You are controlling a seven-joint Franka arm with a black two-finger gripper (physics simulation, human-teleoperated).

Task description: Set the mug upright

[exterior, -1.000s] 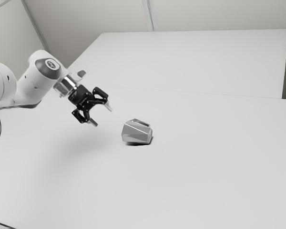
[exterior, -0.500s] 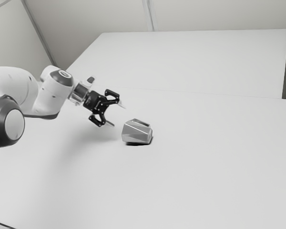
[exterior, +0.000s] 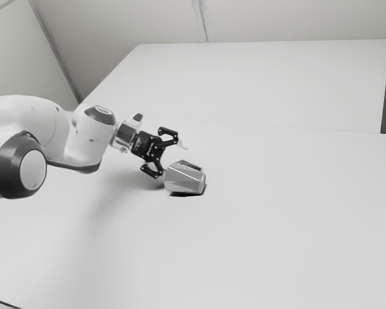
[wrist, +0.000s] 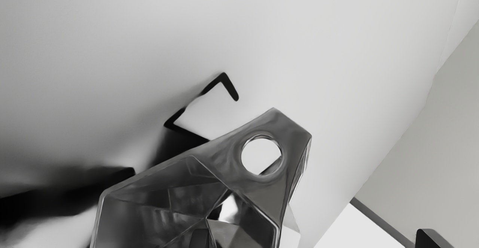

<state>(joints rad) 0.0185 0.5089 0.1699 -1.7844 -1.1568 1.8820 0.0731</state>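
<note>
The grey faceted mug [exterior: 185, 179] lies on its side on the white table, its handle on the upper side. Just to its left in the exterior view is the gripper [exterior: 174, 161], fingers spread, the lower fingertip close beside the mug. Seen from the hand, the mug [wrist: 262, 192] turns its open mouth and holed handle toward the camera. The gripper [wrist: 315, 238] has one finger over the mouth area and the other well outside the mug, past the handle side. Whether the first finger reaches inside the mouth, I cannot tell.
The white table [exterior: 276, 225] extends around the mug, with dark shadows beside it. A large white panel [exterior: 264, 80] and pale walls stand behind. The arm comes in from the exterior view's left.
The arm has moved toward the exterior view's right and downward, bringing my open gripper from a distance to right beside the mug. The mug has not moved.
</note>
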